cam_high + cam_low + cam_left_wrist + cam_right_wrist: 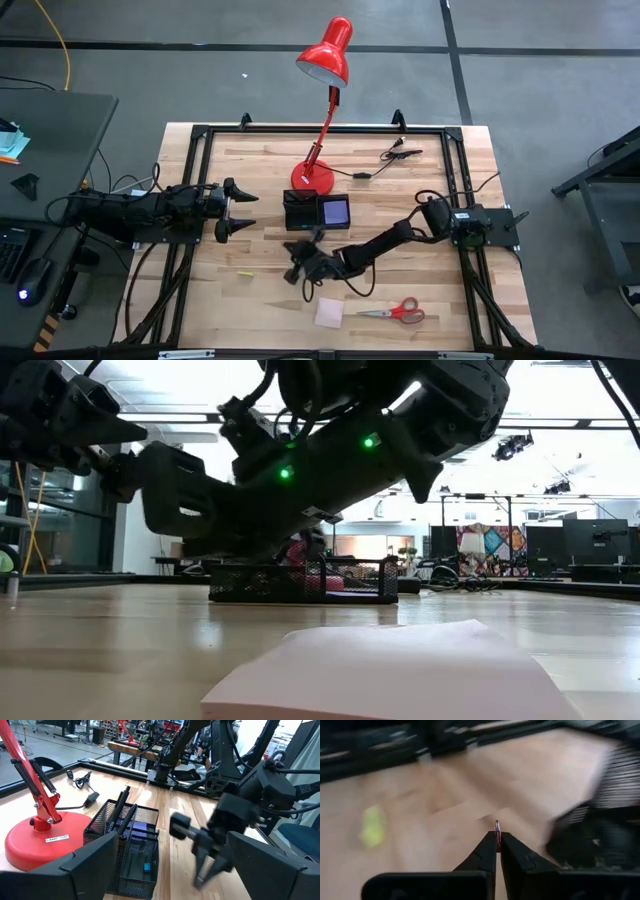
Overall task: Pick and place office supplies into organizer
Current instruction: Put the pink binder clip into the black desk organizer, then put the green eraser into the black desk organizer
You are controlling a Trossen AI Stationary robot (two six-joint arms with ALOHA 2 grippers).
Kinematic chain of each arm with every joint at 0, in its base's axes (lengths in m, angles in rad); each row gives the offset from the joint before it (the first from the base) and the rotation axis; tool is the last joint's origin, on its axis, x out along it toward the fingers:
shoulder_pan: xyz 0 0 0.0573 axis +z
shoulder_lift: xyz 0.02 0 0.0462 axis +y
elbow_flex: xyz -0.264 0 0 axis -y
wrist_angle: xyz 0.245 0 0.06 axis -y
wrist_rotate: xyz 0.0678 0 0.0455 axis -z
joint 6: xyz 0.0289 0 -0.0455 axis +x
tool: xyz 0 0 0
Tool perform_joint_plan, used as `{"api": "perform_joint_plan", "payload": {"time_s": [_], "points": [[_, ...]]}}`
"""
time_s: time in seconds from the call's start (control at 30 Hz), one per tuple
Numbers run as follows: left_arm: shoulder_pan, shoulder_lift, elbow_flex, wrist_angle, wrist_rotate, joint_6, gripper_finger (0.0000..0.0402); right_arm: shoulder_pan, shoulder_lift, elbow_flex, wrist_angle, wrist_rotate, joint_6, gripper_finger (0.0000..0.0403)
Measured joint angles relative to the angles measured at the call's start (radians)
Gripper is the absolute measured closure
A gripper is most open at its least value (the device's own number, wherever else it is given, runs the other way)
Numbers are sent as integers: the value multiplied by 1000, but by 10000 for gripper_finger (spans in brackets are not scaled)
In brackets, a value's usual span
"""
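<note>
The black mesh organizer point(303, 212) stands before the red lamp's base, with a purple pad point(335, 211) in its right compartment and black pens point(122, 810) upright in it. On the near part of the table lie a pink pad point(329, 312) and red-handled scissors point(397, 312). My right gripper point(300, 262) hovers just near of the organizer, shut and empty. My left gripper point(240, 212) waits open to the organizer's left. My right gripper has nothing between its two fingertips point(490, 845). The gripper is off the table, pointing toward the table's left side.
The red desk lamp's round base point(318, 180) stands right behind the organizer, its arm leaning over the far edge. A black cable with clips point(385, 158) lies at the far right. A small yellow scrap point(246, 271) lies left of my right gripper. A black frame rims the table.
</note>
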Motion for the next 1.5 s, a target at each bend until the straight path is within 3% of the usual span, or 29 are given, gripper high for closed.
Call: {"api": "perform_joint_plan", "payload": {"time_s": [0.17, 0.27, 0.73, 1.23, 1.4, 1.5], "points": [[0, 0, 0, 0, 0, 0, 43, 2, 0, 0, 0, 249, 0, 398], [0, 0, 0, 0, 0, 0, 43, 2, -1, 0, 1, 298, -8, 400], [0, 0, 0, 0, 0, 0, 43, -57, -2, 0, -71, 247, 16, 392], [0, 0, 0, 0, 0, 0, 43, -31, -2, 0, -61, 278, -56, 256], [0, 0, 0, 0, 0, 0, 43, 19, -2, 1, 95, 199, -249, 237], [0, 0, 0, 0, 0, 0, 43, 40, -2, 1, 176, 63, -303, 233]]}}
